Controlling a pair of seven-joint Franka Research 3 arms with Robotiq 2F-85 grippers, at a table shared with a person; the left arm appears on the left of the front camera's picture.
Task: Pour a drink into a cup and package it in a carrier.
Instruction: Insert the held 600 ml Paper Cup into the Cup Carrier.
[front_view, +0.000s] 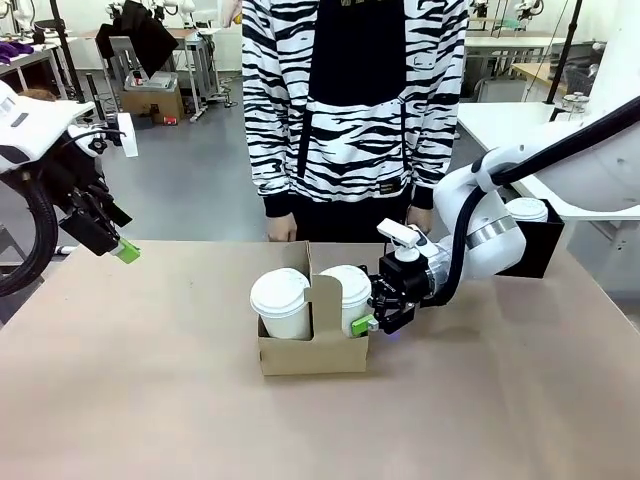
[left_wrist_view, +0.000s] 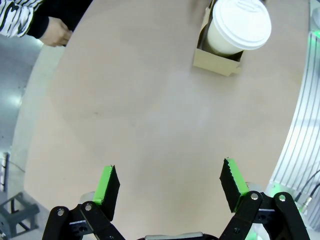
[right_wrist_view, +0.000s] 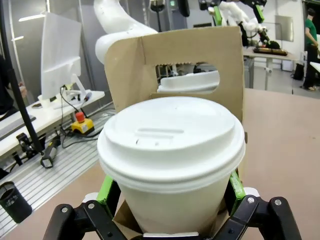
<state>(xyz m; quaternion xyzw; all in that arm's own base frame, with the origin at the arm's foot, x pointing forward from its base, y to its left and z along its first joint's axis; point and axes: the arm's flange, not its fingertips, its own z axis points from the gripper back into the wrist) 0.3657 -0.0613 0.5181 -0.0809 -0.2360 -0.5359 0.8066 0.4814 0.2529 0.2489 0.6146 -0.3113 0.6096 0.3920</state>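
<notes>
Nearest of all, a lidded white cup (right_wrist_view: 170, 160) sits right between the green pads of the right tool (front_view: 372, 318). Its fingers (right_wrist_view: 106, 192) stand spread at the cup's sides, and I cannot tell whether the pads touch the wall. This cup is plain paper, tapered, capped with a white plastic lid that has a raised rim and a small sip slot. It stands in the right-hand slot of a small brown cardboard carrier (front_view: 312, 352), behind which the upright handle tab (right_wrist_view: 175, 55) rises with its oblong cut-out. A second lidded cup (front_view: 281, 302) fills the left-hand slot, on the other side of the tab.

Beneath it all is a wide, bare, light brown surface (front_view: 150, 400), with the carrier near its middle. A person in a black-and-white striped top (front_view: 350, 100) stands at the far edge, one hand (front_view: 282, 228) by the rim. Behind are grey floor, other benches and equipment.

Off to the side, well apart from the carrier, the left tool (left_wrist_view: 170, 187) hangs wide open above the surface with nothing between its pads.
</notes>
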